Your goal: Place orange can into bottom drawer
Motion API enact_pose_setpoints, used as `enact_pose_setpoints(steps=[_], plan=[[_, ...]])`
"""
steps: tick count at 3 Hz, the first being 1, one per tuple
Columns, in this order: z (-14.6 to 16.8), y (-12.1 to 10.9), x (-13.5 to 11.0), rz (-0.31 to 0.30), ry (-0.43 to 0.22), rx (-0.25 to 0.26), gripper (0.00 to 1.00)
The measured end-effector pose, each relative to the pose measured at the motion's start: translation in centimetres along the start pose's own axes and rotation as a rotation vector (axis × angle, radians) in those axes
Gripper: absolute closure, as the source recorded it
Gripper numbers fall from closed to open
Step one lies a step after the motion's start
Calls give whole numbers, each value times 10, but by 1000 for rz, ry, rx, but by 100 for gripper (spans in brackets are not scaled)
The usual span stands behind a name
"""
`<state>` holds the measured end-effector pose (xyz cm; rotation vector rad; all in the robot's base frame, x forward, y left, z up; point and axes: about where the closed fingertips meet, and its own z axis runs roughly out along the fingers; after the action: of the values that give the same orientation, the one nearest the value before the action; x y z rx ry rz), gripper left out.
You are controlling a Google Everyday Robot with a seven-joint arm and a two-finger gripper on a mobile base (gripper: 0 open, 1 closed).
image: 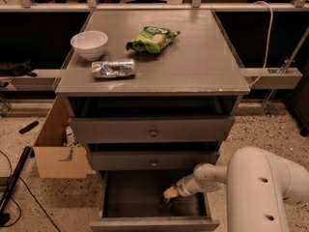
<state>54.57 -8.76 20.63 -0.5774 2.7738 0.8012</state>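
The bottom drawer [125,197] of the grey cabinet is pulled open and shows its dark interior. My gripper [169,194] reaches into it from the right, low over the drawer floor near the front middle. A dark brownish shape [166,205] sits right under the gripper tip. It looks like the orange can, mostly hidden by the gripper and in shadow. It is held in the gripper.
On the cabinet top [203,66] are a white bowl [89,43], a crushed silver can [113,68] and a green snack bag [152,37]. The two knobbed drawers [153,132] are closed. A cardboard box [55,149] stands on the floor at left. My white arm [265,187] is at lower right.
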Motion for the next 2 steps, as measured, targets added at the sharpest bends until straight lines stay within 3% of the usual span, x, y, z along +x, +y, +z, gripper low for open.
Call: enact_pose_setpoints(steps=[1, 2], plan=[[13, -2, 18, 66, -13, -21, 100], [14, -3, 21, 75, -14, -24, 100]])
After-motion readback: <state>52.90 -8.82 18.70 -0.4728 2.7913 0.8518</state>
